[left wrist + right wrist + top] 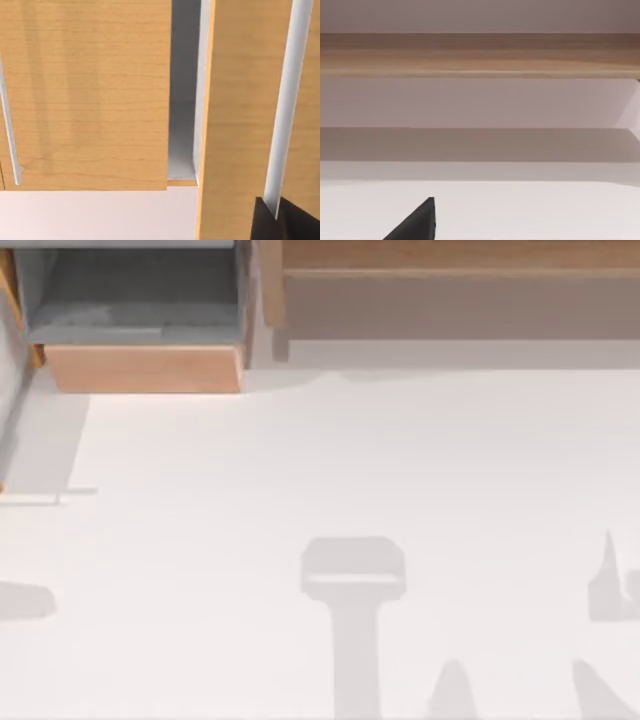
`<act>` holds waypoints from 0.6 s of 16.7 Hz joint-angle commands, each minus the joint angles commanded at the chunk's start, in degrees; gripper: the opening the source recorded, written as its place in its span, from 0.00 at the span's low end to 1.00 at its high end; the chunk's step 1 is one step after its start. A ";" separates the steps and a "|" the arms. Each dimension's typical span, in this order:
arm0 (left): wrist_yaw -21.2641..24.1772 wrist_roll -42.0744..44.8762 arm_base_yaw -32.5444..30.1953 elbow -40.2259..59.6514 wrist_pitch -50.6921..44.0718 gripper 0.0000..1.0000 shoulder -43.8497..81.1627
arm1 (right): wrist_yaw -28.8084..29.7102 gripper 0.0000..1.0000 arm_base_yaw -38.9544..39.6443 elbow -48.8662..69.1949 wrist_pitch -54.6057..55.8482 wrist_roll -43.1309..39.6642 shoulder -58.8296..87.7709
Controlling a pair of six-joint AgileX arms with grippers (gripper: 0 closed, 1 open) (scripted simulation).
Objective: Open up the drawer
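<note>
Drawer (pixel 143 368) sits at the left end of the cabinet (pixel 450 260). Already slid well out from it over the white surface (pixel 300 470), grey interior exposed from above.

Left hand (pixel 274 216) up against the wooden front, pinching the end of the slim metal handle bar (pixel 290 100), one dark finger on either side. Grey gap into the cabinet just beside that panel.

Handling, as a judgement:
- Rigid wood-faced box on slides, empty as far as can be seen, so probably light.
- Should pull straight with little resistance, no flex.
- Bar is thin, smooth and likely slippery.
- Best held mid-length, squarely across, not at the tip, to avoid sliding off or racking the drawer sideways.
- Pull straight out from the cabinet face.

Right hand (pixel 417 225) parked low, well out from the cabinet's right stretch, facing its wooden edge. Cannot tell whether spread or pressed together.
</note>
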 joint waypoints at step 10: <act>0.07 0.02 0.09 -0.09 0.09 0.45 -0.09 | 0.00 1.00 0.00 0.00 0.00 0.00 0.00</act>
